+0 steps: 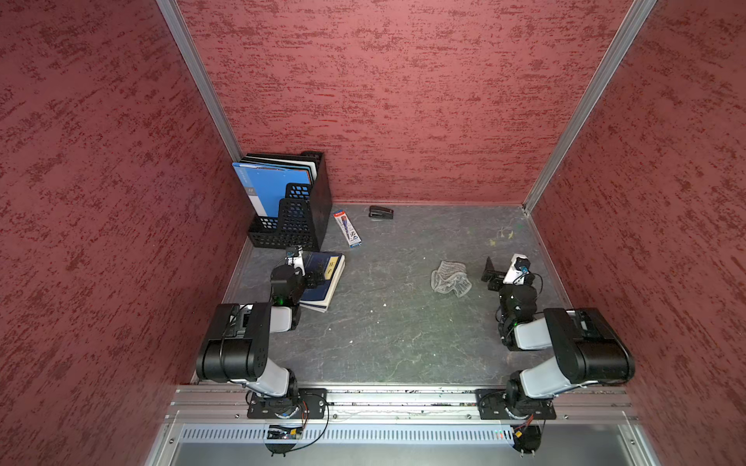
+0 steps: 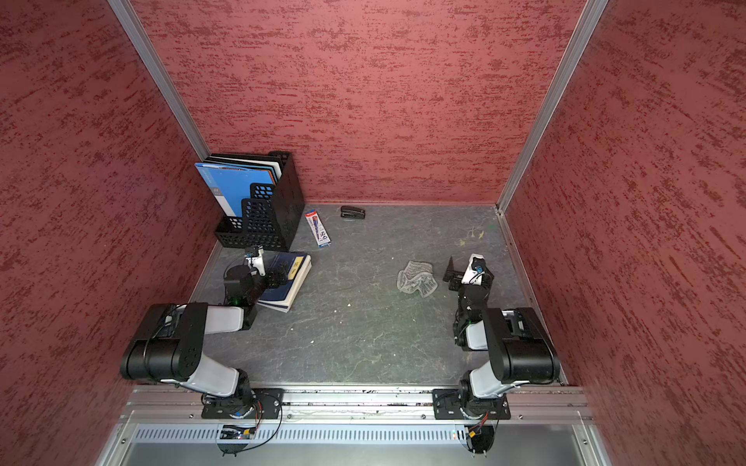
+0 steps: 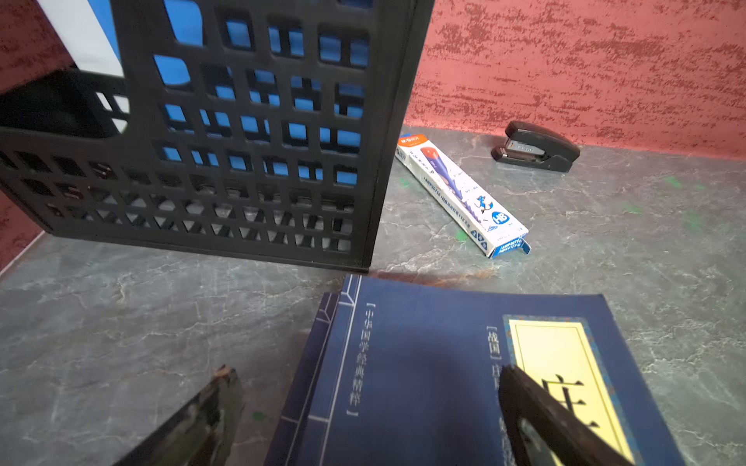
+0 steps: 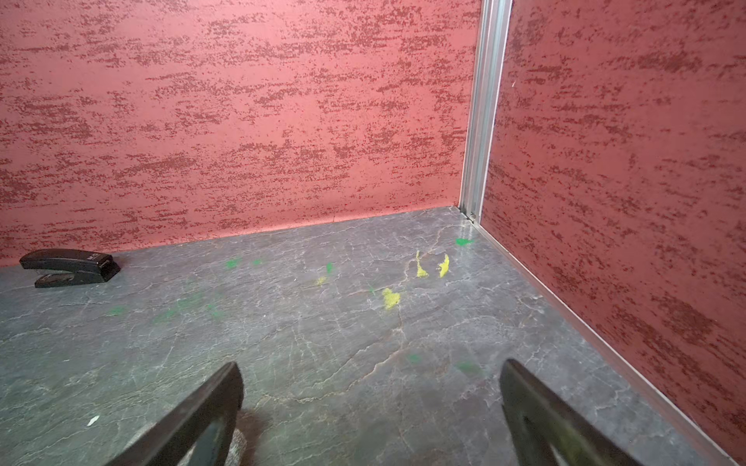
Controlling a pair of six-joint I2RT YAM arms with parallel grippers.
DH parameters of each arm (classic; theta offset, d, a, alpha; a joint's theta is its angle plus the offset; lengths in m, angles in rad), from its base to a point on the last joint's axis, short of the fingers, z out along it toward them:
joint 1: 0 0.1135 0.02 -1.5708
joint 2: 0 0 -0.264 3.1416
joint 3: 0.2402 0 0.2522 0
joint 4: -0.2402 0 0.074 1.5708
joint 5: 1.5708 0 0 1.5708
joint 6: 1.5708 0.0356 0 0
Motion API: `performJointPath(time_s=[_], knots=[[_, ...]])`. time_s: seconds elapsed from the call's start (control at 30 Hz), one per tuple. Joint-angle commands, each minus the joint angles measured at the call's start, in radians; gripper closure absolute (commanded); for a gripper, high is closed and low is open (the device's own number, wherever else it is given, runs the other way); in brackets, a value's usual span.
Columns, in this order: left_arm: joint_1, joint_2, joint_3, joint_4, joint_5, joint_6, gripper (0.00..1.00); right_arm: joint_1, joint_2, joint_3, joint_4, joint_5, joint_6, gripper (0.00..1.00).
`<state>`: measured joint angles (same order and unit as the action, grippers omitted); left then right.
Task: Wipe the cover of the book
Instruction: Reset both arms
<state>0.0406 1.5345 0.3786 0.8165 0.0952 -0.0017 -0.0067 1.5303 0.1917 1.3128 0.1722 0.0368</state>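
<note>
I see blue folders (image 1: pixel 262 183) in a black file holder (image 1: pixel 300 226); navy book (image 1: pixel 332 291), yellow label (image 3: pixel 561 359); left end effector (image 3: pixel 367 371), right end effector (image 4: pixel 369 365) wide, empty.

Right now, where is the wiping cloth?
In both top views the cloth lies crumpled on the table, on the robot's right side, just beside the right arm and far from the book.

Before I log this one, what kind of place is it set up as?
Likely a mock office desk boxed in by red walls: a black file rack with blue folders, a stapler and a pencil box on a grey tabletop.
</note>
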Motion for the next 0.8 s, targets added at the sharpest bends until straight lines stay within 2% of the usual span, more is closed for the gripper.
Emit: performJointPath(time_s=[0.0, 0.77], knots=[[-0.003, -0.001, 0.003, 0.072, -0.021, 0.015, 0.0, -0.005, 0.007, 0.017, 0.02, 0.001, 0.0, 0.01], [-0.001, -0.003, 0.004, 0.067, -0.02, 0.014, 0.0, -0.006, 0.006, 0.017, 0.019, 0.001, 0.0, 0.01]])
